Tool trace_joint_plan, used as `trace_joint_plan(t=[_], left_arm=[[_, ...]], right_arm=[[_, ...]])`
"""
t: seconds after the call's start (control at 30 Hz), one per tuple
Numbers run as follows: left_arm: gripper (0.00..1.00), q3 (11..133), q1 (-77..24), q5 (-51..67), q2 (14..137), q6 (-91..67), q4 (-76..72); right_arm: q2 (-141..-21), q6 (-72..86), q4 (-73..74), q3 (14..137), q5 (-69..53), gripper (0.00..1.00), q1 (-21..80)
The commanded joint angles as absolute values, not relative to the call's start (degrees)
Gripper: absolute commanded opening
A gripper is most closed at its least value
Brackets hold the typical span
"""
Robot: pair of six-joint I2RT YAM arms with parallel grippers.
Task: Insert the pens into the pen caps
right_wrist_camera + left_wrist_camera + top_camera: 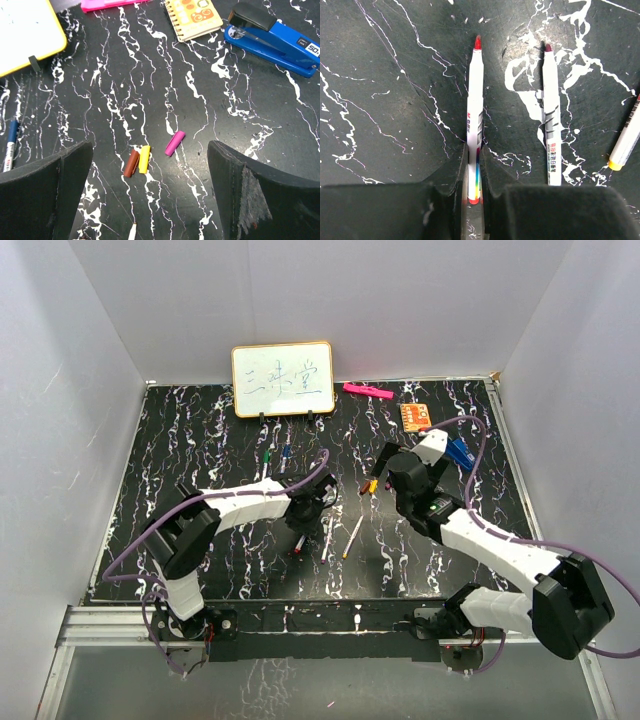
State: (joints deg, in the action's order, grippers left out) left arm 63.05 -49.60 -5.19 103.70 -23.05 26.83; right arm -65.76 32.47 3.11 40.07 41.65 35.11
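The left tool (475, 172) is clamped on the rear end of a red-tipped pen (475, 110), which lies flat on the black marbled worktop (385, 100). In the top view the pair sits nearer the arm bases than the whiteboard (283, 379), roughly straight in front of it. Just beside that pen lies a second pen (551, 125) with a darker red tip, nearly parallel and not touching. A yellow-ended pen (626, 142) lies further off on the same side (only partly in the wrist view).

The right tool (150, 160) stands wide apart and grips nothing, right of the whiteboard and nearer the bases. Below it lie three pen caps: a brown-red cap (131, 163) touching a yellow cap (144, 159), and a purple cap (174, 143) a little apart. Beyond them, back toward the whiteboard's edge of the worktop, rest a blue stapler (272, 37), an orange notepad (194, 15) and a flat pink tool (115, 4).
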Motion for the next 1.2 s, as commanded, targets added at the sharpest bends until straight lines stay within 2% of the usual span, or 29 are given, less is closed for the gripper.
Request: trace_joint_plan(t=[0.0,0.17,0.37,0.47,0.6,0.7,1.17], left_arm=[[0.00,57.0,-49.8,-1.2,110.4,-22.5,29.6],[0.00,56.8,-49.1,-3.9,106.1,-21.6,30.0],[0.00,56.1,-49.0,-6.2,98.5,-21.0,29.4],[0.00,55.3,-48.8,-7.6,95.4,-21.8,28.8],[0.00,55.1,-48.9,-8.9,94.5,-22.3,29.5],[0.00,54.8,-48.9,-8.5,94.7,-22.4,29.7],[0.00,55.6,-48.7,-6.6,99.9,-22.4,31.6]], right_arm=[[-68.6,32.0,3.4,43.9,41.5,0.95,34.9],[-73.6,32.4,5.4,46.2,39.5,0.91,34.9],[-79.2,33.8,7.8,49.5,36.2,0.68,34.9],[-81.6,33.9,7.9,50.7,33.5,0.53,34.8],[-85.2,33.9,8.7,52.7,31.3,0.45,34.9],[-88.1,34.0,10.1,54.7,30.0,0.42,34.9],[-94.3,35.4,13.0,58.5,27.8,0.44,34.9]])
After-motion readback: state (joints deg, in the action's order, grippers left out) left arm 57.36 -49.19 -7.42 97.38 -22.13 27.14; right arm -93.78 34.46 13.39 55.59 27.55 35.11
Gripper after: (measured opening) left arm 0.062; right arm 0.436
